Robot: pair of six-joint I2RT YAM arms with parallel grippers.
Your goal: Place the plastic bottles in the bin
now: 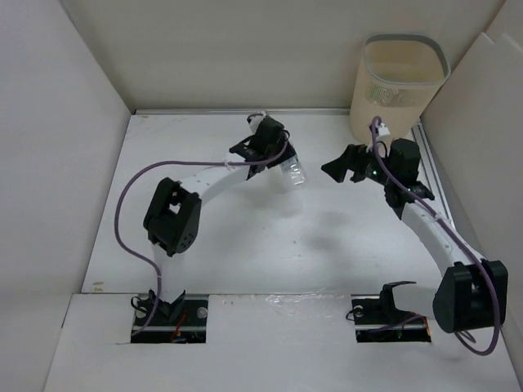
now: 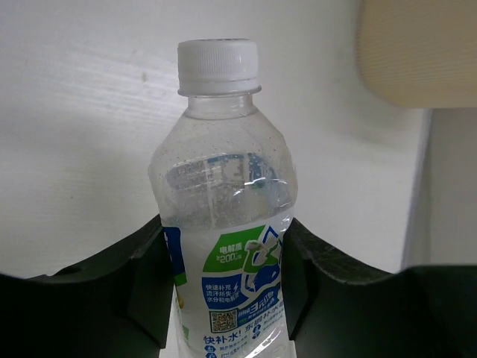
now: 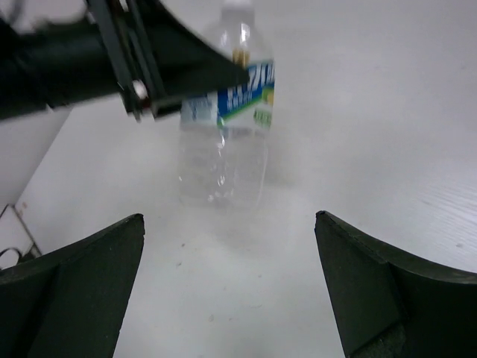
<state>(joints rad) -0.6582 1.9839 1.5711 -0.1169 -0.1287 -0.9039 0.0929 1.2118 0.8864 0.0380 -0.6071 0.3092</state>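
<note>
One clear plastic bottle (image 2: 223, 224) with a white cap and a blue-and-green label is in view. My left gripper (image 2: 223, 298) is shut on its labelled body, cap pointing away. In the top view the left gripper (image 1: 280, 161) holds the bottle (image 1: 292, 173) at mid-table, left of the bin. The beige bin (image 1: 400, 86) stands in the far right corner; its side shows in the left wrist view (image 2: 417, 52). My right gripper (image 1: 343, 163) is open and empty, facing the bottle (image 3: 223, 142) from the right, apart from it (image 3: 229, 220). No other bottles are in view.
White walls enclose the white table (image 1: 245, 245) on the left, back and right. A metal rail (image 1: 433, 188) runs along the right edge. The left arm's fingers (image 3: 171, 67) cross the upper left of the right wrist view.
</note>
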